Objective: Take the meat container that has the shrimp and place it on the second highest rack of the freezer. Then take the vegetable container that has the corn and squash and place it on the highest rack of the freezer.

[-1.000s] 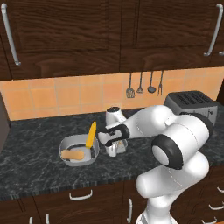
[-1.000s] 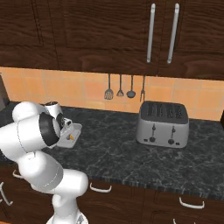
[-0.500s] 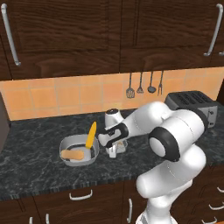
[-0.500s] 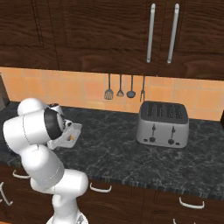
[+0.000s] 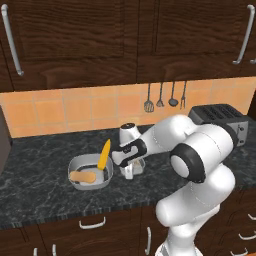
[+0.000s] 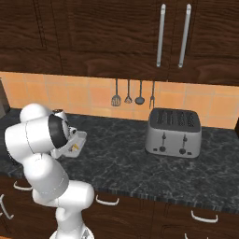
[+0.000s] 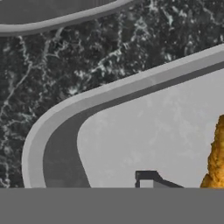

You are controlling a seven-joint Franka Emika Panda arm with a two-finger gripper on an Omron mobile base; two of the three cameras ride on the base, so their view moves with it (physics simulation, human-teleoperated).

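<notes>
The meat container (image 5: 136,166) is a small pale grey tub on the dark counter. It stands right of the round vegetable container (image 5: 89,174), which holds the yellow corn (image 5: 104,154) and the tan squash (image 5: 82,176). My gripper (image 5: 129,171) is down at the meat container's near-left rim. In the hand view one dark fingertip (image 7: 146,179) stands inside the meat container (image 7: 131,131), with the orange shrimp (image 7: 216,153) to its right. How wide the jaws stand cannot be made out. The meat container (image 6: 75,141) peeks out beside my arm. The freezer and its racks are out of view.
A silver toaster (image 5: 220,120) (image 6: 173,133) stands at the right of the black stone counter (image 5: 40,195). Several utensils (image 5: 161,97) hang on the orange tile wall. Dark cabinets hang above, and drawers lie below the counter's front edge.
The hand has sunk slightly onto the meat container and the elbow has swung a little to the left. Both containers stay where they were.
</notes>
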